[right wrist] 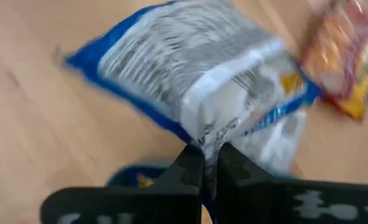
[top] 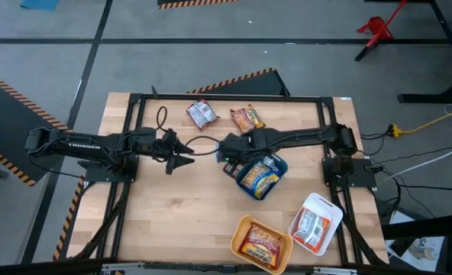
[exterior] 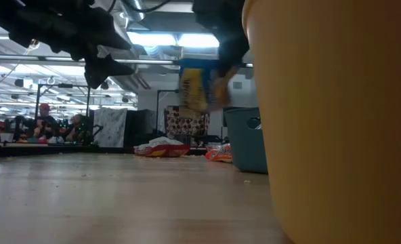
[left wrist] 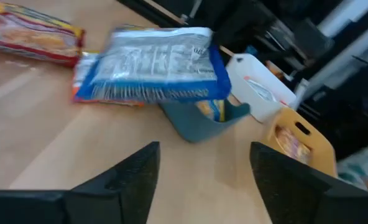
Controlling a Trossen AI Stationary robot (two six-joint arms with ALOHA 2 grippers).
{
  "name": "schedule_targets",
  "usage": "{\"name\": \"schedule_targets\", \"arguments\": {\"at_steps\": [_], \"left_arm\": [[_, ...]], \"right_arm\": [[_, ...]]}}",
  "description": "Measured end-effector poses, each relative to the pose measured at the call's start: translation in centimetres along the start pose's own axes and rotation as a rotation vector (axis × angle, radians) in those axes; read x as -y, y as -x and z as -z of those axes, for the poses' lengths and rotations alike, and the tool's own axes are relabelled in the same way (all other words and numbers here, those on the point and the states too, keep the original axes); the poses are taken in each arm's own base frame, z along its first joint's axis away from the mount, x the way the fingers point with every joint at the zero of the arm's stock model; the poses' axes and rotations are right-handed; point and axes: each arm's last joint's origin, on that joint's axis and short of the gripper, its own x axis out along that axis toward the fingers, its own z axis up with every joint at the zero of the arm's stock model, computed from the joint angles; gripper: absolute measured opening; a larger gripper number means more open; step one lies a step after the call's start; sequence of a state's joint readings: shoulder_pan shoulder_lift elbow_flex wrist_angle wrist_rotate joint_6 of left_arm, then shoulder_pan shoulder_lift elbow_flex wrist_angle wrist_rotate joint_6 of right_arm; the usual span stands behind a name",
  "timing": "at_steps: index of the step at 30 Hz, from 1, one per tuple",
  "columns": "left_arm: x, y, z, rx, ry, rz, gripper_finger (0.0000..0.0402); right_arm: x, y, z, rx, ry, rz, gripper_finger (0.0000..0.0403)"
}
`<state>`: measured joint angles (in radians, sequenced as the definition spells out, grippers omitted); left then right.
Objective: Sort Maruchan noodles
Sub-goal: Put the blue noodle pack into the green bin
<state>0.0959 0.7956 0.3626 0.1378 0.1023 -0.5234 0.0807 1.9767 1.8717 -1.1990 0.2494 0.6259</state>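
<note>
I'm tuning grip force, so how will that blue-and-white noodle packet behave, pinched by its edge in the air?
The blue-and-white packet probably stays fairly flat: it hangs from the right gripper without folding. Its glossy, crinkly film looks slippery, so it may slide in a thin edge pinch. It seems light, yet probably brittle inside.

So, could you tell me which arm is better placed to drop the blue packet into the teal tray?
The right. Its gripper is shut on the blue-and-white packet, held just beside the teal tray. The left gripper is open, empty and farther off.
</note>
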Motion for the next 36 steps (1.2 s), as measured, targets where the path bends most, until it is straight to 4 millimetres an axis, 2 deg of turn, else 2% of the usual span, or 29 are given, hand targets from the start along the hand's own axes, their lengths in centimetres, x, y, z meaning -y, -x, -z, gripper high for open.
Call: {"name": "schedule_targets", "arguments": {"at_steps": [4,12,19,24,32,36], "left_arm": [[-0.3,0.0,-0.1,0.027,0.020,-0.052,0.0262],[-1.5,0.2,-0.7,0.070,0.043,-0.135,0.0263],[-2.4,0.4,-1.2,0.095,0.060,-0.178,0.0263],[-2.8,0.5,-1.4,0.104,0.068,-0.190,0.0263],[-3.0,0.6,-1.5,0.109,0.073,-0.202,0.0263],[-3.0,0.6,-1.5,0.106,0.074,-0.204,0.0263]], "right_arm": [[-0.3,1.2,1.8,-0.041,-0.109,0.088,0.0000],[-2.3,3.2,5.9,-0.066,-0.284,0.218,0.0000],[-3.6,4.0,7.8,-0.014,-0.420,0.249,0.0000],[-4.4,3.3,8.4,-0.016,-0.420,0.270,0.0000],[-6.0,0.3,8.9,-0.117,-0.366,0.313,0.0000],[-6.2,-0.2,9.0,-0.133,-0.336,0.321,0.0005]]}}
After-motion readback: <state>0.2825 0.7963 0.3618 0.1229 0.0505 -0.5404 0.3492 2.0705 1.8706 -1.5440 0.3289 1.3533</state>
